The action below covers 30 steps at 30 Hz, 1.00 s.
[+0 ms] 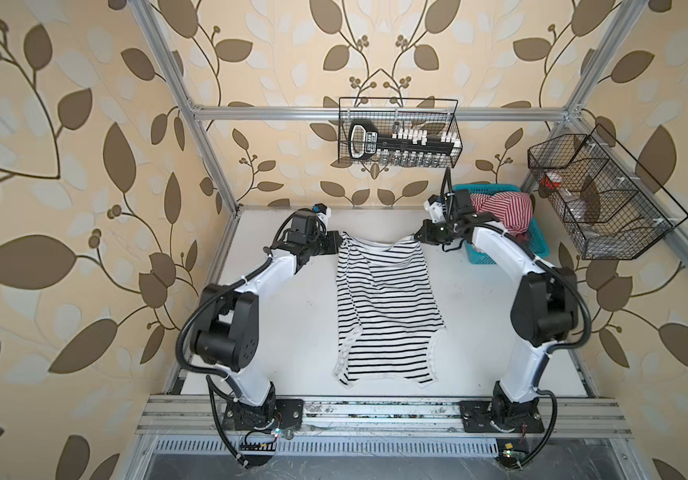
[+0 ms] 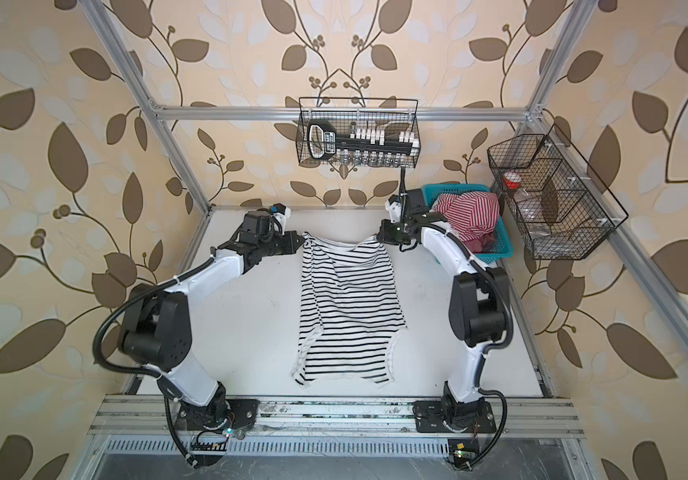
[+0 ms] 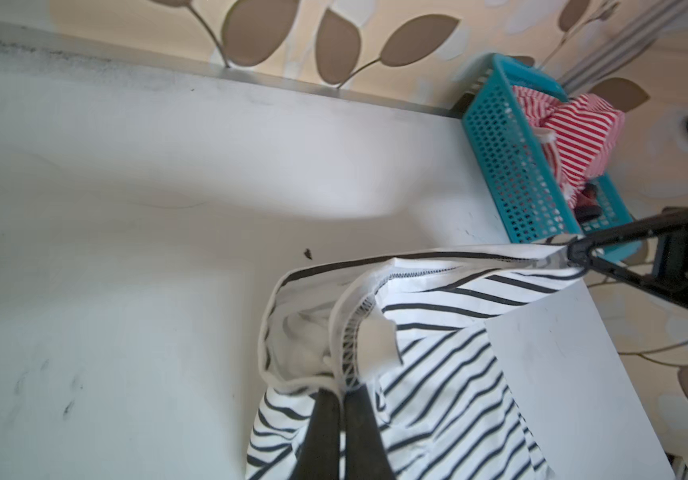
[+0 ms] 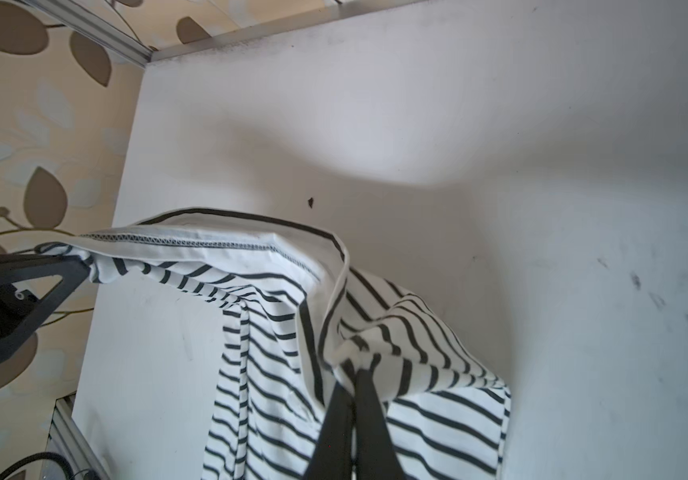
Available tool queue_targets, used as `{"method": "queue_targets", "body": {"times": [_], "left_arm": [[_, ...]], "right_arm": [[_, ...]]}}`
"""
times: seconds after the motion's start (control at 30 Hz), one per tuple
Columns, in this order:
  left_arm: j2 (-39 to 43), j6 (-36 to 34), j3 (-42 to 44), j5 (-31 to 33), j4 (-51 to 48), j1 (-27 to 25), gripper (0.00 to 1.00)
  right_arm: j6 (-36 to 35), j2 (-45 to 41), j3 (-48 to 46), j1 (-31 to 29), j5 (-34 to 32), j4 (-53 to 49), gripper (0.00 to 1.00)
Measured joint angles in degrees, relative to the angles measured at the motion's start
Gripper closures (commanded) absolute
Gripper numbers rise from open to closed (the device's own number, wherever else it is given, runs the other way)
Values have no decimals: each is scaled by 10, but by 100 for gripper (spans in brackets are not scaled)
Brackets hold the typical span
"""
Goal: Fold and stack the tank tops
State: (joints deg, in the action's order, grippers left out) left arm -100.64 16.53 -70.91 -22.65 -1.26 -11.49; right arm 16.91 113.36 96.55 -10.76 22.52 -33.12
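While red-striped tank top (image 1: 500, 210) lies in teal basket (image 1: 537, 241), left claw (image 1: 339, 242), right claw (image 1: 416, 237) each closed tight on hem corner of black-striped tank top (image 1: 388, 307) draped over counter (image 1: 284, 324).

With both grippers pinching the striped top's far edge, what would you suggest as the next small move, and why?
Probably ease the left gripper and right gripper slightly apart. Both are shut on corners of the black-striped tank top, and its held edge sags between them. Tautening it first should give a cleaner fold.
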Motion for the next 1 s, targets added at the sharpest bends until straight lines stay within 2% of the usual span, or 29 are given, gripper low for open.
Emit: {"method": "queue_targets", "body": {"times": [0.13, 0.23, 0.27, 0.3, 0.33, 0.37, 0.43, 0.5, 0.63, 0.73, 0.8, 0.87, 0.97, 1.0], "left_arm": [[-109, 16, -81, -35, 31, 33, 100], [-167, 27, -139, -60, 45, 44, 90], [-182, 32, -155, -66, 50, 45, 82], [-195, 36, -169, -72, 56, 48, 63], [-205, 41, -182, -76, 59, 49, 52], [-215, 47, -194, -81, 61, 49, 49], [-228, 58, -213, -85, 67, 52, 36], [-232, 66, -222, -85, 71, 56, 31], [-231, 86, -232, -84, 85, 59, 34], [-213, 106, -213, -82, 90, 57, 47], [-173, 113, -169, -72, 83, 51, 58], [-121, 109, -121, -53, 58, 32, 72], [-47, 98, -79, -22, -1, -41, 89], [-27, 92, -73, -18, -22, -78, 94]], "right_arm": [[14, 85, 76, 4, 0, 3, 100], [28, 118, 114, 11, -3, 9, 100], [32, 124, 122, 13, -4, 11, 98], [37, 132, 133, 17, -5, 13, 92], [42, 138, 142, 21, -7, 15, 87], [46, 143, 149, 24, -8, 17, 82], [52, 147, 155, 29, -12, 21, 62], [58, 147, 155, 33, -17, 24, 55], [63, 142, 143, 34, -23, 46, 51], [62, 107, 87, 32, -28, 62, 52], [56, 73, 42, 28, -33, 66, 60], [44, 38, 5, 20, -35, 68, 76], [19, 11, -17, -3, -38, 60, 100], [17, 10, -17, -12, -39, 57, 100]]}}
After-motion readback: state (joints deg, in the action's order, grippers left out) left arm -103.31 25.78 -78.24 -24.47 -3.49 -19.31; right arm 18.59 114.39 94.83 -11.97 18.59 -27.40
